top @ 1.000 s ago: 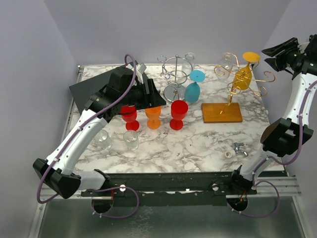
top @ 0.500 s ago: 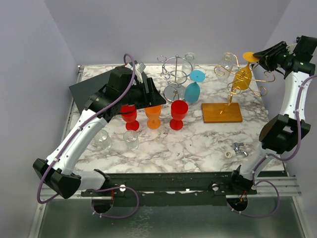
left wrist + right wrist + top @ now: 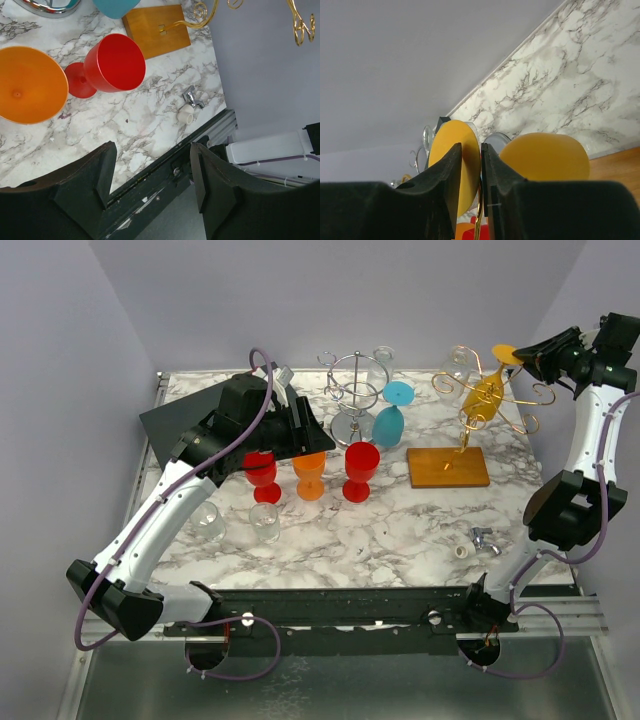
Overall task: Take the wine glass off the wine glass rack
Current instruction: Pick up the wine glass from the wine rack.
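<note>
Step in hand, by judgement: securing the grasp on the yellow wine glass (image 3: pixel 487 395), with removal not yet begun. Hangs bowl-down on the gold wire rack (image 3: pixel 540 397) at the far right of the marble table (image 3: pixel 400 530), foot (image 3: pixel 507 353) uppermost above the wire arm, bowl tilted, with the wooden base (image 3: pixel 447 467) of the rack below and nearer. Straddled at the foot's rim by the right gripper (image 3: pixel 481 150), as seen from the right wrist: foot disc on one side of the fingers, bowl on the other, edge of the foot running through the slot. Jaws at a narrow gap about that rim; pad contact with it: cannot tell. Next move, by judgement: finish closing until firm, then slide the foot along and out of the open end of the wire slot before lowering, keeping the bowl away from the neighbouring curled arms and the clear glass (image 3: pixel 458 365) hanging on the same rack. Avoid a straight downward pull, likely to snag the foot and tip the rack. Right arm pose: raised high at the table's right edge, wrist bent inward toward the rack. Left arm pose: stretched forward over the left half of the table, left gripper (image 3: pixel 150 150) above the red glass (image 3: pixel 115 62) and orange glass (image 3: pixel 30 85), jaws well apart, nothing between them.
</note>
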Controlling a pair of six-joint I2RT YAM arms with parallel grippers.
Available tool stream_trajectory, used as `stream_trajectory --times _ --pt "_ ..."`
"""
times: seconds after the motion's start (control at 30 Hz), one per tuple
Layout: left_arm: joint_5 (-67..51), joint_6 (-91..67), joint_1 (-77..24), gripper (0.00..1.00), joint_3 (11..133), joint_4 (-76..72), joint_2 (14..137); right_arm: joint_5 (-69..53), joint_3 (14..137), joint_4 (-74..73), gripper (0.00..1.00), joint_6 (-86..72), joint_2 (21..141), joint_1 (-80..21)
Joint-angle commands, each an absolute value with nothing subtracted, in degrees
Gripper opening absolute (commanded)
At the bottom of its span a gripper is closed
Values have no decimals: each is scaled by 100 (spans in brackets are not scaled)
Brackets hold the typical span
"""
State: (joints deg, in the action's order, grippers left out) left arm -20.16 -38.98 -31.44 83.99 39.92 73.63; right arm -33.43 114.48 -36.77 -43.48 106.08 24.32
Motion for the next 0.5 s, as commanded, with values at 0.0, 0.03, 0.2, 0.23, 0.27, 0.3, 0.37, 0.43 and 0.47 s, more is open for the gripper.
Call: stream_trajectory --times 0.0,0.03,0.2,0.23,0.27,0.3,0.37,0.43,0.47 --pt "-2101 -3928 -3111 66 8428 3880 7347 -3204 11611 -3636 24 -4378 10433 2425" --pt "-2101 -3928 -3111 66 8430 3884 7342 -3188 11654 -3651 24 -4382 10433 2427" --pt "-2101 -3946 -3111 66 8441 3884 7348 -3147 11797 -3700 21 -4398 10415 2425" --pt "-2101 -3946 -3111 66 8438 3880 7347 -3134 11815 -3700 20 -4398 10407 2430" --pt "-2101 -3946 -3111 66 8438 3885 7348 -3124 11844 -3713 20 -4401 10402 2422" --pt "-2101 -3953 -3111 66 8433 3880 7347 -3122 11864 -3718 18 -4404 10398 2426" --pt "-2105 -3955 -3111 66 8434 3884 7348 -3121 11907 -3726 17 -4412 10393 2426" --pt "-2101 -3964 -3111 66 8433 3884 7348 -3120 11919 -3716 13 -4442 10373 2427" --pt "-2098 -3964 -3111 66 8440 3884 7348 -3127 11911 -3711 12 -4458 10363 2432"
